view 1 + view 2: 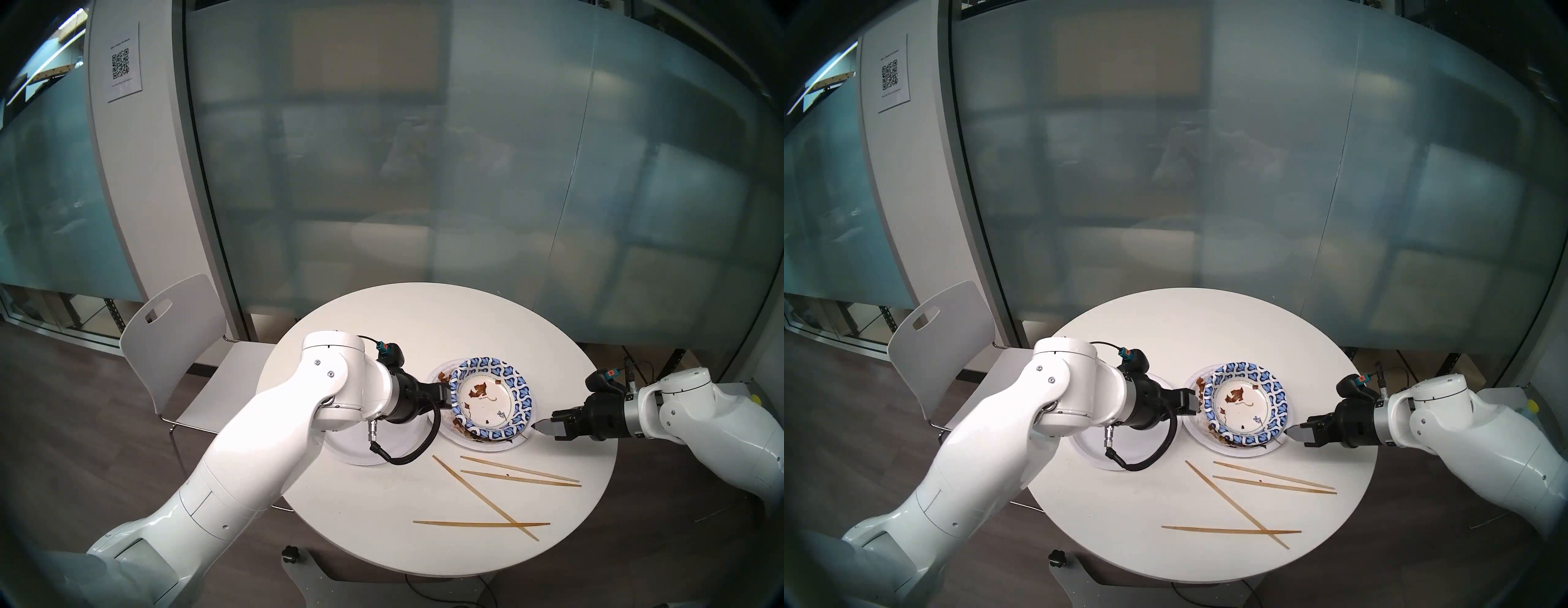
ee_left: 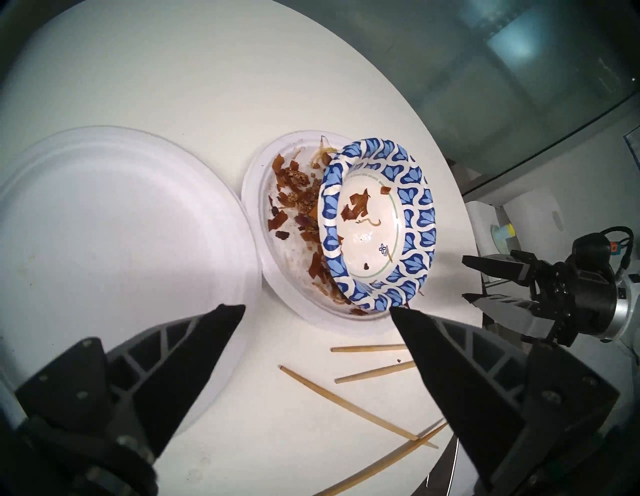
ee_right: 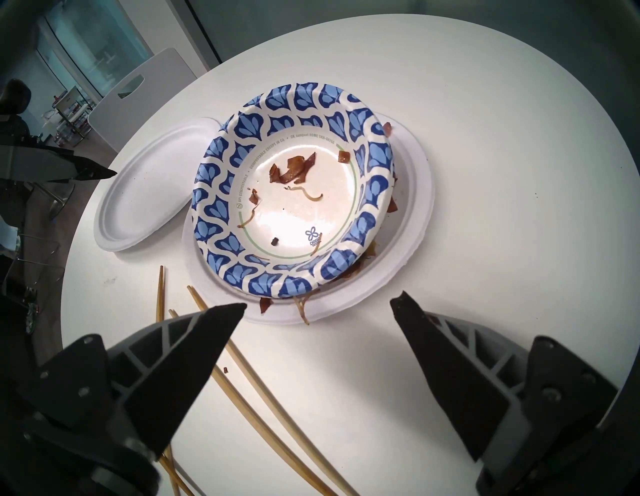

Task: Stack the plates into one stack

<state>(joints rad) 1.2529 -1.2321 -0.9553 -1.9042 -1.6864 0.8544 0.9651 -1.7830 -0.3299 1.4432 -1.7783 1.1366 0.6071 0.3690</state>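
A white moulded plastic chair [image 1: 178,335] stands at the far left, beside the round white table [image 1: 424,331]. On the table's left part lies a plain white paper plate [image 2: 114,221], clean and empty; from the head views the left arm covers most of it, while the left wrist view shows most of its face. The left end effector [image 1: 445,392] hangs over the gap between this plate and the next, fingers spread apart and holding nothing, its tips close to the patterned rim.

At the table's centre a second plain white paper plate [image 3: 412,194] carries a blue-and-white patterned paper bowl-plate [image 1: 492,397], set off-centre toward the right. Whether another patterned plate nests beneath it cannot be told. The left wrist view exposes a heap of brown food scraps [image 2: 298,194] on the white plate's uncovered left side; the head views show only a sliver of these. The right wrist view shows print around the patterned plate's inner ring.

Four thin wooden chopsticks [image 1: 517,475] lie loose on the near table, two of them crossed.

The right end effector [image 1: 545,426] sits just beside the stack's right edge, fingers wide apart, empty.
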